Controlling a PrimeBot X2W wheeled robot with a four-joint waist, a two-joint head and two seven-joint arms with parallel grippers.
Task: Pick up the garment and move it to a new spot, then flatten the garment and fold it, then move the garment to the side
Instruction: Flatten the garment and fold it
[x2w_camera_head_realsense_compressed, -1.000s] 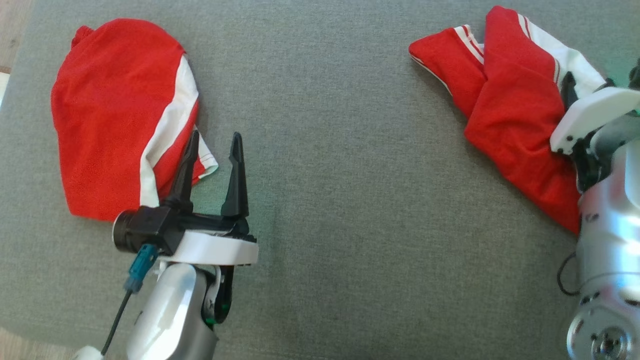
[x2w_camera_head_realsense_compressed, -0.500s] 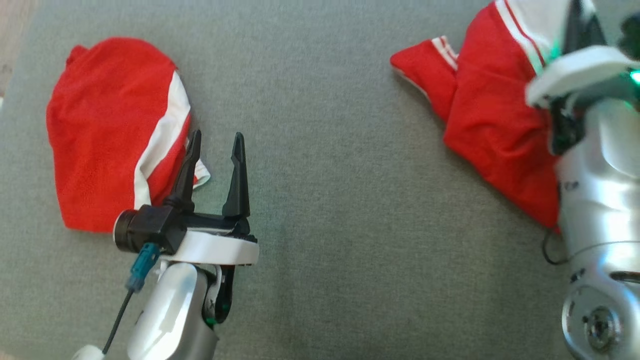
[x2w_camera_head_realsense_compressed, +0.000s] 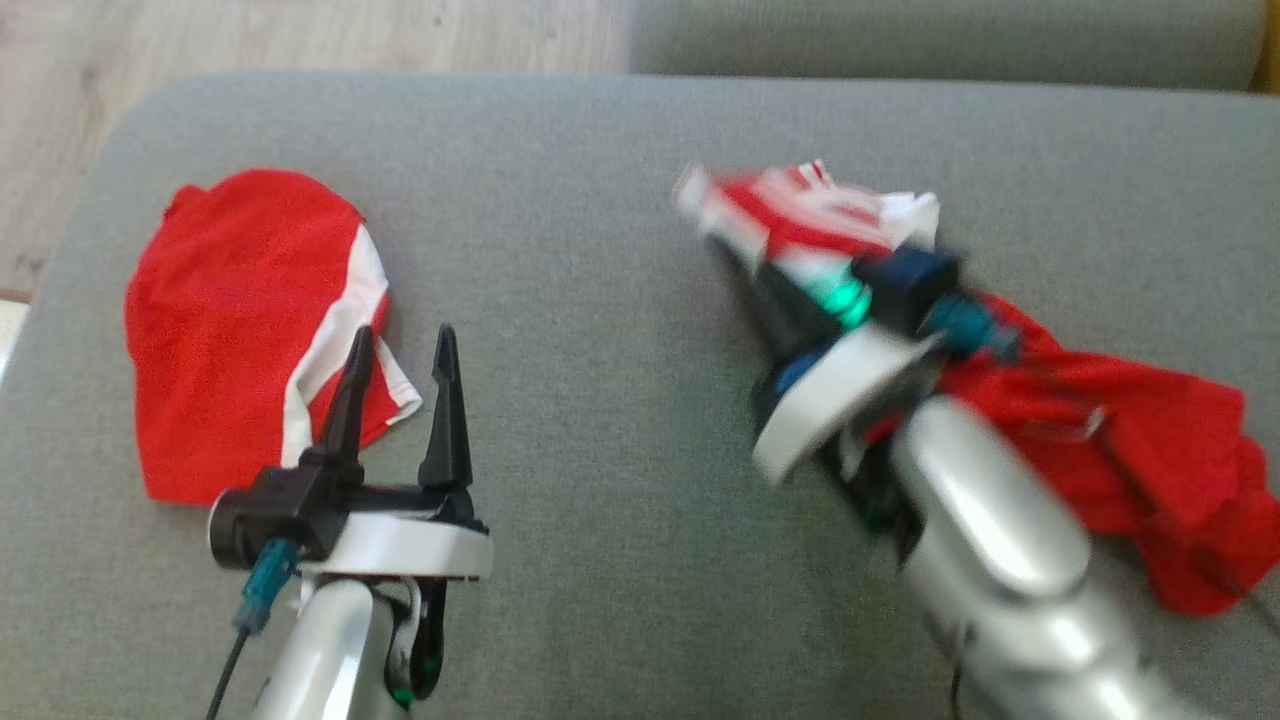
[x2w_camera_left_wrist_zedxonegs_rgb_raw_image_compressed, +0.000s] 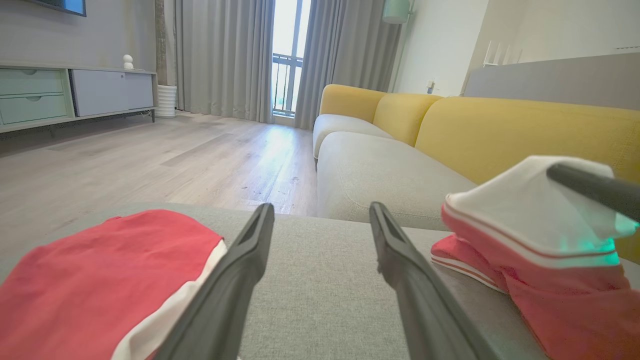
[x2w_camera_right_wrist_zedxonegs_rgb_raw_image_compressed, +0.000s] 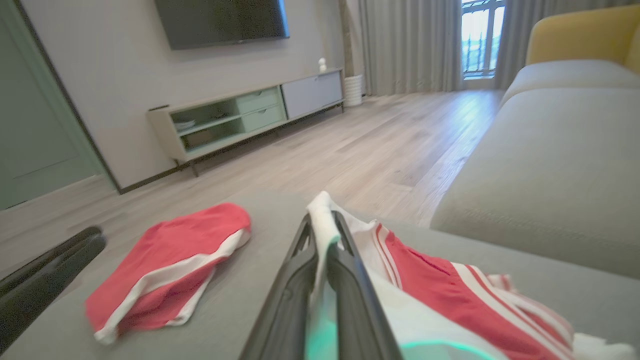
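While our right gripper is clamped on a white edge of the red-and-white garment, our left gripper hangs with its fingers spread wide and nothing between them. We see the held garment on the right half of the grey cushion. Its white striped end is lifted at the fingers, and its red bulk lies crumpled beside the right forearm, which is blurred in the head view. A second red piece with a white band lies flat on the left part of the cushion. One left fingertip overlaps its white corner in the head view, but we cannot tell whether they touch. Beyond the cushion lies a pale wooden floor.
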